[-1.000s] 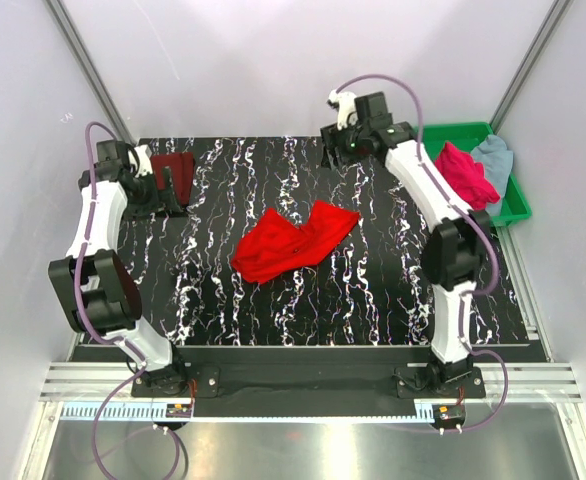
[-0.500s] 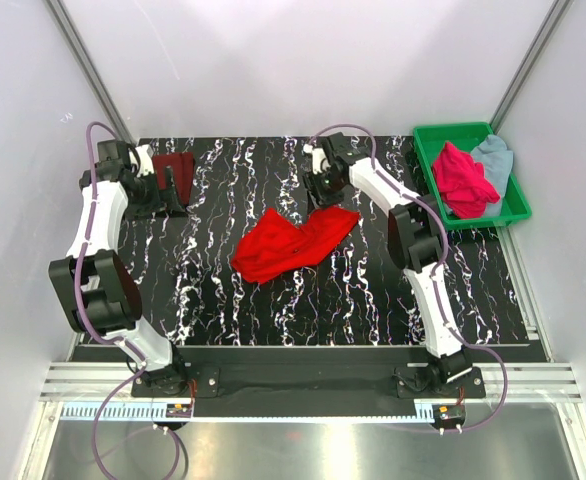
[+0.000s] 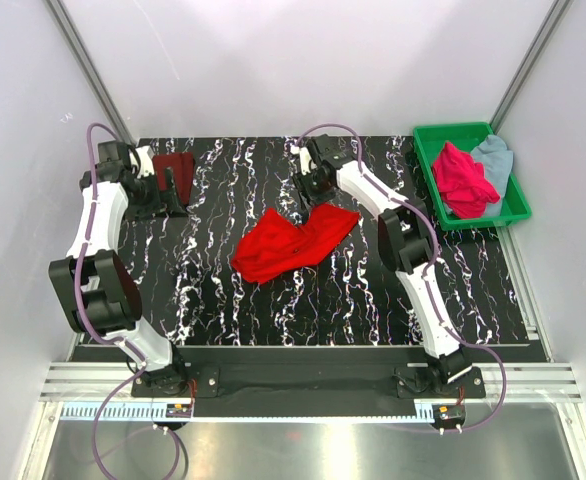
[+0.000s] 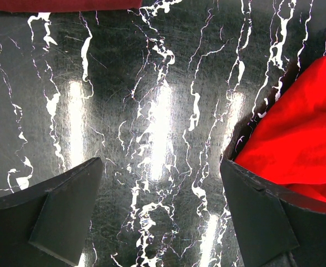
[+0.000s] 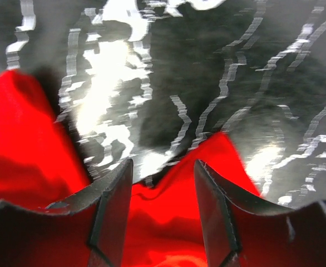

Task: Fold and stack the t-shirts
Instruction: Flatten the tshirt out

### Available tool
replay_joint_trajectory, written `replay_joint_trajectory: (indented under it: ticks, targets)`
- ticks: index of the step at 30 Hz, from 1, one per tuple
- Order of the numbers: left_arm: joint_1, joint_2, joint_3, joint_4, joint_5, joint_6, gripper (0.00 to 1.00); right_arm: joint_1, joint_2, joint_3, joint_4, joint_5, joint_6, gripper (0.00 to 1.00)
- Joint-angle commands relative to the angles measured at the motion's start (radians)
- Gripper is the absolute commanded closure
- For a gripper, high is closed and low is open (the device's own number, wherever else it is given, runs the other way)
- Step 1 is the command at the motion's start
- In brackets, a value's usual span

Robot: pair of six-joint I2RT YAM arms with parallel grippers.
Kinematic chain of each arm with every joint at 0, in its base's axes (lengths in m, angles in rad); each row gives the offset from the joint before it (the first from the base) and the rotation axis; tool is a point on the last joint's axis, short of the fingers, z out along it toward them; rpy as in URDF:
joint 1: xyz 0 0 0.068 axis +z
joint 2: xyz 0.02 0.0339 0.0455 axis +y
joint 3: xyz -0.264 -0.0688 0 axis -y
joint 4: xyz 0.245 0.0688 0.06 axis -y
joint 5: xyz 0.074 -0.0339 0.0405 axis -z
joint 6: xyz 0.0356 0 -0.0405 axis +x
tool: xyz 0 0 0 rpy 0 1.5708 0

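Observation:
A bright red t-shirt [image 3: 293, 243] lies crumpled in the middle of the table. My right gripper [image 3: 311, 183] is open and hovers just over its back edge; in the right wrist view the red cloth [image 5: 168, 222] lies between and below the open fingers [image 5: 114, 206]. My left gripper [image 3: 166, 192] is open and empty at the back left, next to a folded dark maroon t-shirt [image 3: 179, 165]. In the left wrist view, bare table shows between its fingers and the red shirt [image 4: 302, 139] is at the right. A magenta-pink t-shirt [image 3: 463, 178] and a pale grey-blue t-shirt [image 3: 496, 156] lie in the tray.
A green plastic tray [image 3: 451, 133] stands at the back right corner of the black marbled table [image 3: 233, 310]. White walls and metal frame posts close in the back and sides.
My right arm has swung left from beside the green tray to the back edge of the red shirt. The left arm and the shirts have not moved.

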Motion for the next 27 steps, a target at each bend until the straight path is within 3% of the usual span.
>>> replay_joint_trajectory:
  ticks: [1,16,27]
  targets:
    - [-0.002,-0.049,-0.011,0.019,0.009,0.003,0.07,0.002,0.026,0.071,0.023,0.122,-0.045,0.45]
    - [-0.002,-0.046,-0.011,0.021,0.008,0.004,0.07,-0.035,0.028,0.128,0.078,0.171,-0.052,0.47]
    - [-0.002,-0.046,-0.006,0.021,0.003,0.004,0.07,-0.074,0.019,0.04,0.061,0.159,-0.086,0.48]
